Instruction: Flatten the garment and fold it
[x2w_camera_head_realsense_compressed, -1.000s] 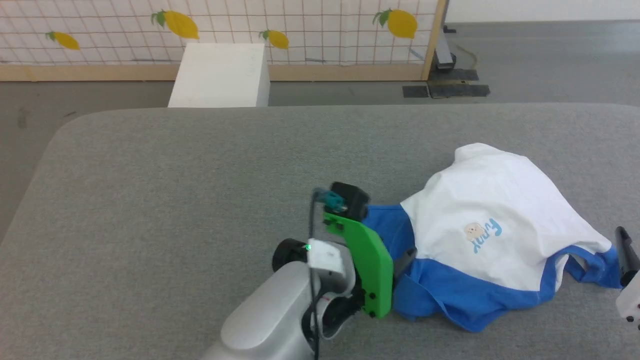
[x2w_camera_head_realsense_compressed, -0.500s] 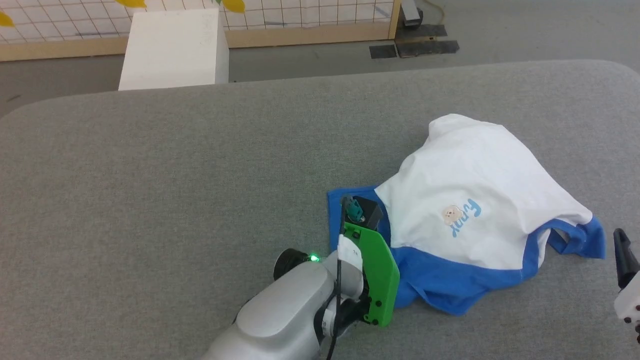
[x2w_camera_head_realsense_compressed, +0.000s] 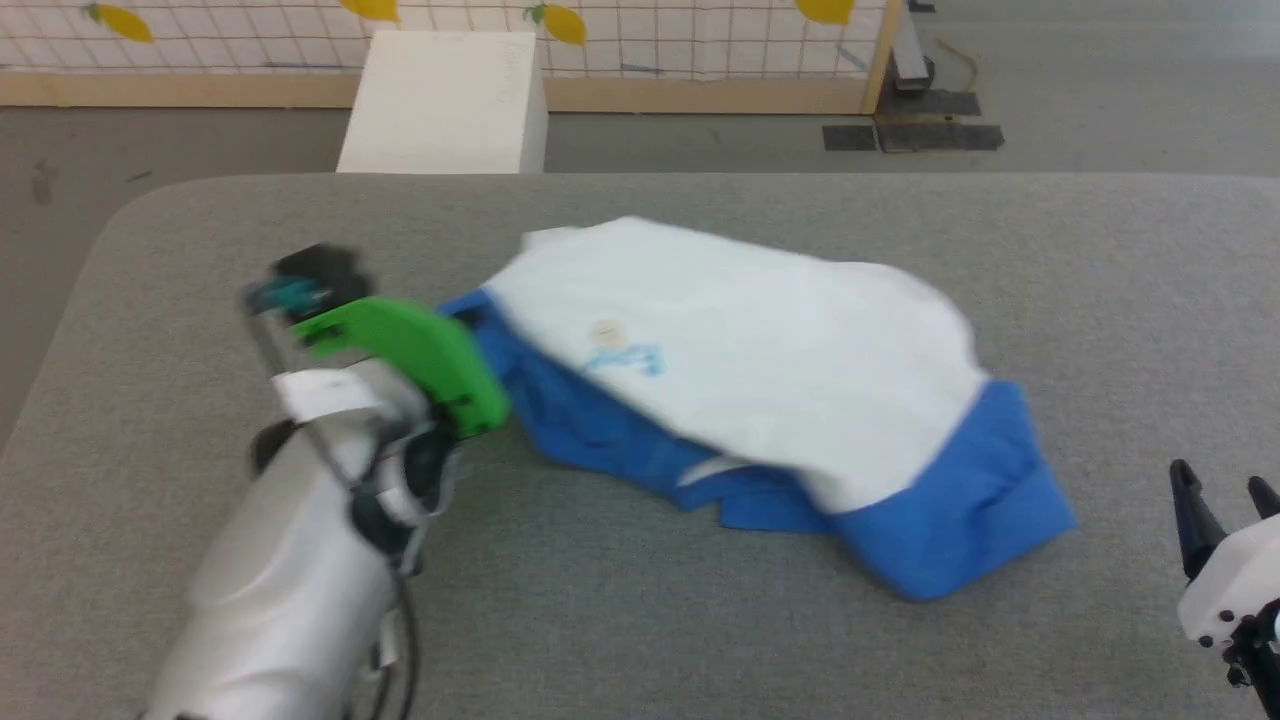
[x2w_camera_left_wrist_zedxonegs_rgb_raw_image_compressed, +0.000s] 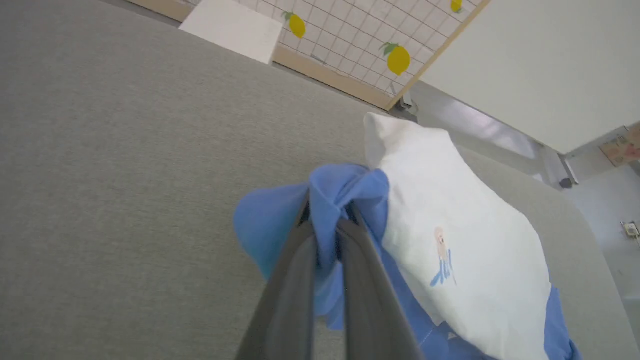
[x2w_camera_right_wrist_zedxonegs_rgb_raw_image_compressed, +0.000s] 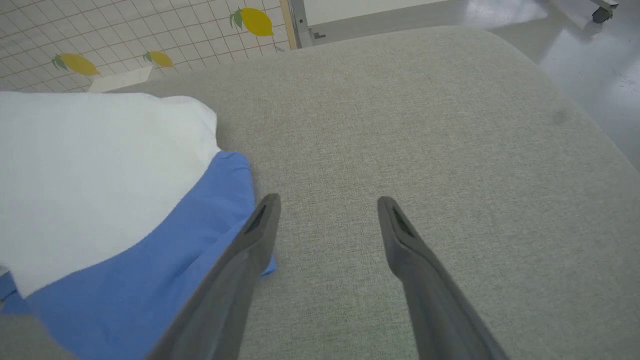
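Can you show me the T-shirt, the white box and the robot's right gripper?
T-shirt (x2w_camera_head_realsense_compressed: 760, 330): head view, on its white body.
white box (x2w_camera_head_realsense_compressed: 445, 100): head view, middle of its visible face.
right gripper (x2w_camera_right_wrist_zedxonegs_rgb_raw_image_compressed: 328, 200): right wrist view, midway between its open fingertips.

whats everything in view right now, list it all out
garment: one, white body with blue sleeves, crumpled on the middle of the table
table: one, grey fabric top, under the garment
box: one, white, on the floor behind the table
grid panel: one, white with yellow lemon prints and a wooden frame, behind the box
base plates: two, dark, on the floor at the panel's right end
floor: grey, around the table
left forearm: one, pale grey, with a green bracket at the wrist
left gripper: one, dark, shut on the garment's blue cloth
right gripper: one, dark, open, over bare table beside a blue sleeve
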